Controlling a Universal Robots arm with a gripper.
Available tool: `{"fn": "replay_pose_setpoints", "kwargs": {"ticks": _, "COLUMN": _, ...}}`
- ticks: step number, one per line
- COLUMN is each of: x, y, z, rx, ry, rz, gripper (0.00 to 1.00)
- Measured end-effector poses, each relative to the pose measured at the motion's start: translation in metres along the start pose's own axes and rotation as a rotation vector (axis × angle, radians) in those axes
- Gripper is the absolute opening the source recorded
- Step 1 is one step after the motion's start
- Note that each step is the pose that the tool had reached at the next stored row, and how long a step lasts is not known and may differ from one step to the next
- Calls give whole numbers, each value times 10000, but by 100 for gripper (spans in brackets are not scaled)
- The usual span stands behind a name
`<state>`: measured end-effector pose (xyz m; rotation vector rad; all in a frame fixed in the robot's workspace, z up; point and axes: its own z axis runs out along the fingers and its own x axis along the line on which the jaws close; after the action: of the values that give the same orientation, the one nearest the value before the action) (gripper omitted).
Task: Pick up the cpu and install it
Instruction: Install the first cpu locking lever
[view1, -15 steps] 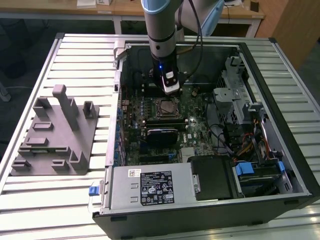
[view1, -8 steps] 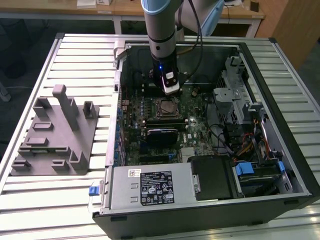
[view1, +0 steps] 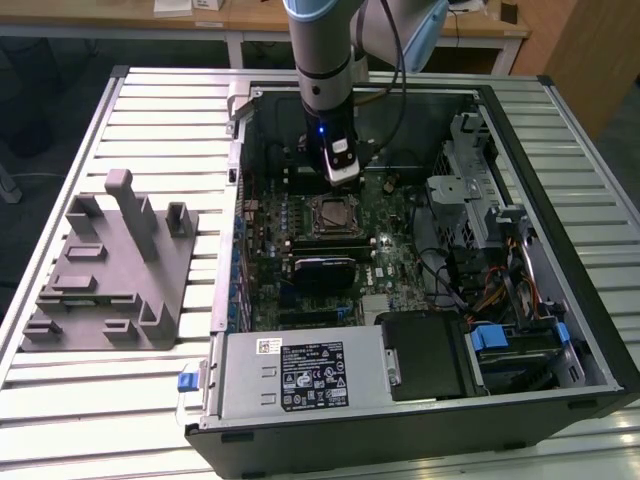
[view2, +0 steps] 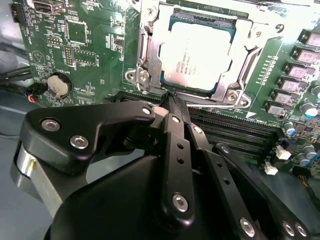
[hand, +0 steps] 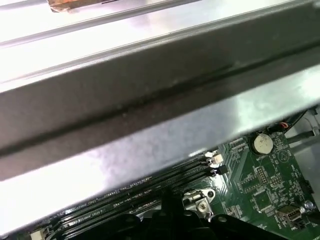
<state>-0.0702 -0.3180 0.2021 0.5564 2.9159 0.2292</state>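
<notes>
The cpu (view2: 199, 54), a silvery square chip, lies flat inside the metal-framed motherboard socket (view2: 141, 75); in the exterior view the cpu (view1: 330, 213) sits mid-board in the open computer case. My gripper (view2: 173, 98) hangs just beside the socket's edge, its black fingers (view2: 176, 150) pressed together into one tip with nothing between them. In the exterior view the gripper (view1: 342, 178) is above the board, just behind the socket. The first wrist view has the dark fingertips (hand: 170, 210) at the memory slots under the case wall.
A grey fixture (view1: 110, 270) with upright posts stands on the slatted table at the exterior view's left. The case holds a power supply (view1: 300, 375) at the front, a drive cage (view1: 470, 190) and cables at the right. The case's metal wall (hand: 150, 100) passes close behind the wrist.
</notes>
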Motion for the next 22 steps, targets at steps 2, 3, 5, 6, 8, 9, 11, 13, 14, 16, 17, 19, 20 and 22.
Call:
{"fn": "replay_pose_setpoints", "kwargs": {"ticks": 2, "x": 6, "y": 12, "z": 0, "rx": 2, "ry": 1, "rz": -1, "gripper": 11}}
{"fn": "replay_pose_setpoints", "kwargs": {"ticks": 3, "x": 10, "y": 19, "z": 1, "rx": 1, "ry": 0, "rz": 0, "gripper": 11}}
{"fn": "replay_pose_setpoints", "kwargs": {"ticks": 5, "x": 19, "y": 30, "z": 2, "rx": 1, "ry": 0, "rz": 0, "gripper": 11}}
{"fn": "replay_pose_setpoints", "kwargs": {"ticks": 6, "x": 22, "y": 31, "z": 2, "rx": 2, "ry": 0, "rz": 1, "gripper": 11}}
{"fn": "replay_pose_setpoints", "kwargs": {"ticks": 8, "x": 26, "y": 30, "z": 8, "rx": -1, "ry": 0, "rz": 0, "gripper": 11}}
{"fn": "replay_pose_setpoints", "kwargs": {"ticks": 9, "x": 28, "y": 29, "z": 14, "rx": 2, "ry": 0, "rz": 0, "gripper": 11}}
{"fn": "replay_pose_setpoints", "kwargs": {"ticks": 11, "x": 35, "y": 27, "z": 28, "rx": 3, "ry": 1, "rz": 0, "gripper": 11}}
{"fn": "replay_pose_setpoints", "kwargs": {"ticks": 13, "x": 46, "y": 38, "z": 39, "rx": 4, "ry": 2, "rz": -3, "gripper": 11}}
{"fn": "replay_pose_setpoints", "kwargs": {"ticks": 14, "x": 53, "y": 46, "z": 42, "rx": 3, "ry": 2, "rz": -4, "gripper": 11}}
{"fn": "replay_pose_setpoints", "kwargs": {"ticks": 16, "x": 61, "y": 56, "z": 46, "rx": 9, "ry": -3, "rz": -7, "gripper": 11}}
{"fn": "replay_pose_setpoints", "kwargs": {"ticks": 17, "x": 61, "y": 57, "z": 48, "rx": 37, "ry": -13, "rz": -15, "gripper": 11}}
{"fn": "replay_pose_setpoints", "kwargs": {"ticks": 19, "x": 61, "y": 56, "z": 48, "rx": 126, "ry": -45, "rz": -35, "gripper": 11}}
{"fn": "replay_pose_setpoints", "kwargs": {"ticks": 20, "x": 61, "y": 56, "z": 48, "rx": 171, "ry": -63, "rz": -45, "gripper": 11}}
{"fn": "replay_pose_setpoints", "kwargs": {"ticks": 22, "x": 61, "y": 56, "z": 48, "rx": 259, "ry": -96, "rz": -64, "gripper": 11}}
